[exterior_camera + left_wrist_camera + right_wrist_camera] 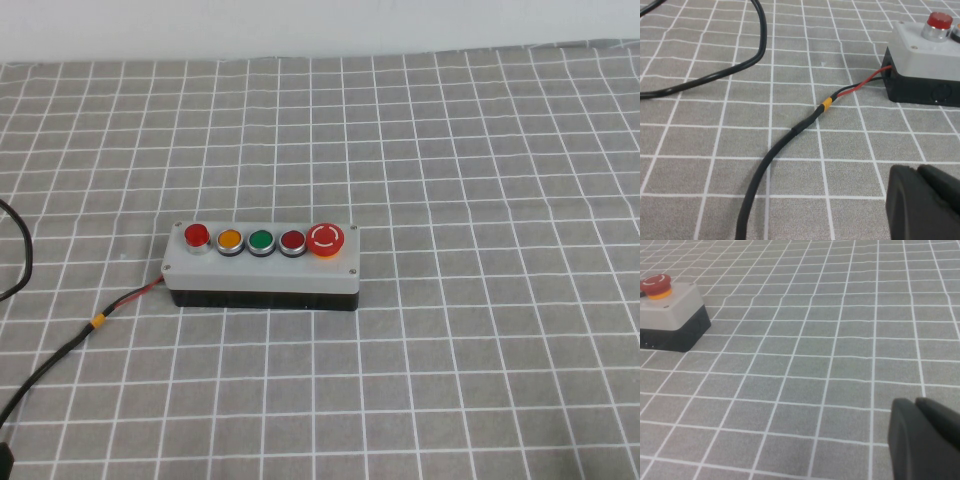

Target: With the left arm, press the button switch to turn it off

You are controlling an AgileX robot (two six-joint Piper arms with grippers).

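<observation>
The button switch (pixel 196 235) is a small bright-red round button with a silver ring. It is the leftmost of five on a grey box (pixel 262 268) at the table's middle. In the left wrist view the button (pixel 939 21) sits on the box corner (pixel 920 55), far from my left gripper (pixel 917 172). The left gripper is shut, empty and low over the cloth, to the left of the box. My right gripper (pixel 916 405) is shut and empty, well right of the box (pixel 670 310). Neither gripper shows in the high view.
A thick black cable (pixel 60 355) with red wires and a yellow band (pixel 826 104) runs from the box's left end toward the front left. A thin black cable (pixel 740 65) loops beyond it. Yellow, green, dark-red buttons and a red mushroom button (pixel 326 239) fill the row. Grey checked cloth covers the table.
</observation>
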